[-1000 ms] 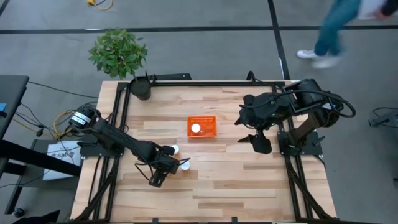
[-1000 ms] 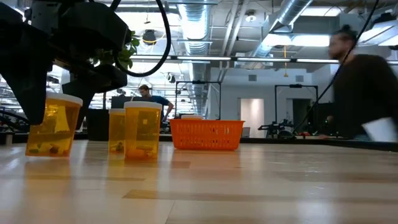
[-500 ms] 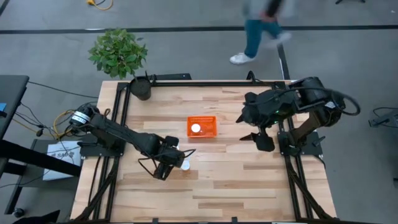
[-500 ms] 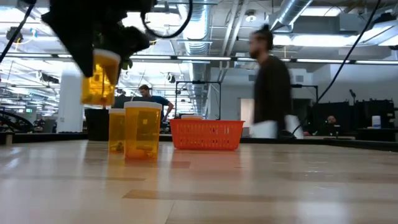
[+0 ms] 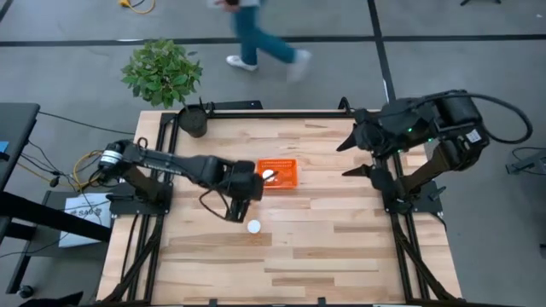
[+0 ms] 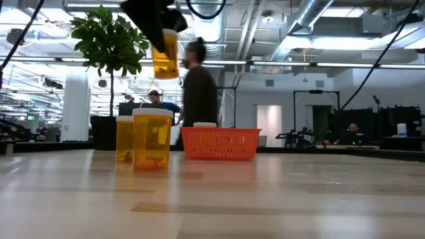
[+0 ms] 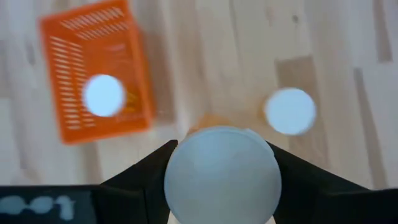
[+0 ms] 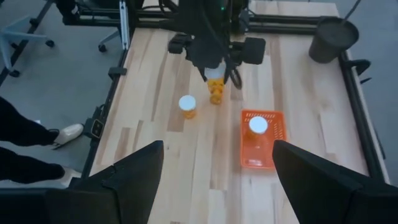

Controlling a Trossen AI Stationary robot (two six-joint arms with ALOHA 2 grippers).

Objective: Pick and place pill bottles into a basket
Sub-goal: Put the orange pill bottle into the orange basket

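- No legible writing.
- Basket, mid-worktop: holds 1 white-capped bottle.
- Left claw grips a raised amber bottle beside the basket.
- Another bottle stands nearby.
- Right claw gapes wide, empty.

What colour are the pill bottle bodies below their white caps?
Translucent amber-yellow, clearest in the low view on the standing pill bottles.

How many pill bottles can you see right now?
4 pill bottles: one in the basket, one held aloft by the left gripper, two standing on the table, one hidden from above.
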